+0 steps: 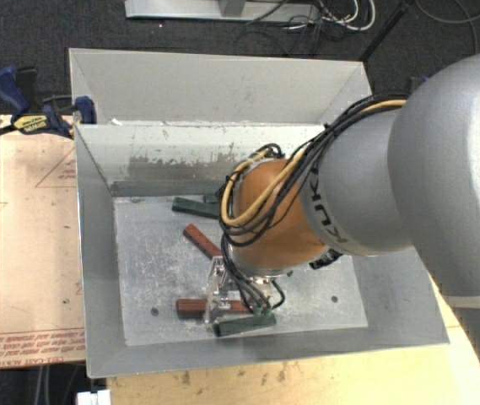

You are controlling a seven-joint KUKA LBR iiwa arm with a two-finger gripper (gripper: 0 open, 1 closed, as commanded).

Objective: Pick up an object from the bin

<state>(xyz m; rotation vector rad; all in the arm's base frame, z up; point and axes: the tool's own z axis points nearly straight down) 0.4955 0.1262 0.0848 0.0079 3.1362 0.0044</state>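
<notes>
the metal gripper (220,298) is seen low over the floor of the grey metal bin (98,251), towards 6 o'clock. a short red-brown bar (191,308) lies at its 9 o'clock and a flat dark green bar (241,328) at its 5 o'clock, both just beside it. for a clean pick, one bar should be centred under the gripper and the other kept clear. whether the gripper is released or clenched cannot be told, as its tip is crowded by cables under the orange wrist cover (273,218). contact with either bar cannot be judged. a second red-brown stick (201,238), at 12 o'clock, is partly hidden.
</notes>
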